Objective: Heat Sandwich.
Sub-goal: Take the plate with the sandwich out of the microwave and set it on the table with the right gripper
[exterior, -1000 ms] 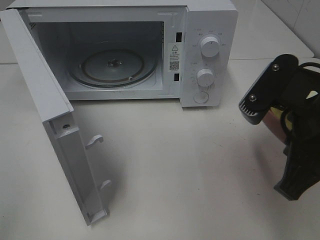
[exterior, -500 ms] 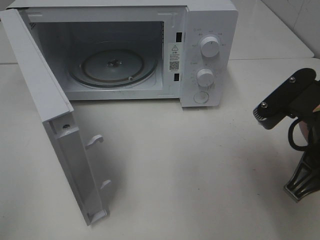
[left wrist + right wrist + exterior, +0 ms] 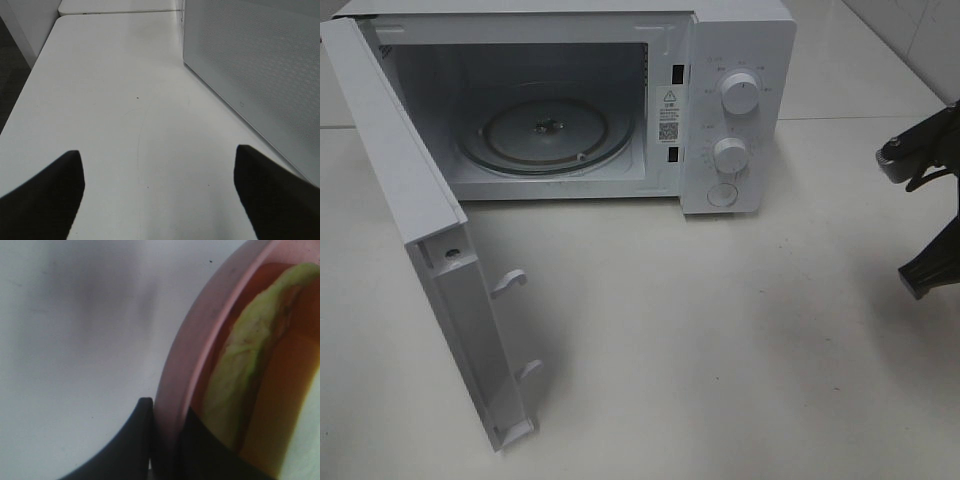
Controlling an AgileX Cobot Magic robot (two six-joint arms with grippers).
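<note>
In the right wrist view my right gripper (image 3: 167,440) is shut on the rim of the pink plate (image 3: 200,340), one finger outside the rim and one inside. The sandwich (image 3: 235,370) lies on the plate, showing a yellow-green filling and a golden edge. In the exterior high view only part of the right arm (image 3: 925,160) shows at the right edge; plate and sandwich are out of that view. The left gripper (image 3: 160,195) is open and empty over the table, beside the microwave's open door.
The white microwave (image 3: 740,110) stands at the back with its door (image 3: 430,250) swung open toward the front left. Its glass turntable (image 3: 545,135) is bare. Two knobs (image 3: 738,95) are on its right panel. The white table (image 3: 700,350) spreads in front.
The right arm has moved to the right and is now mostly out of the exterior high view, taking the plate with it. Microwave and door have not moved.
</note>
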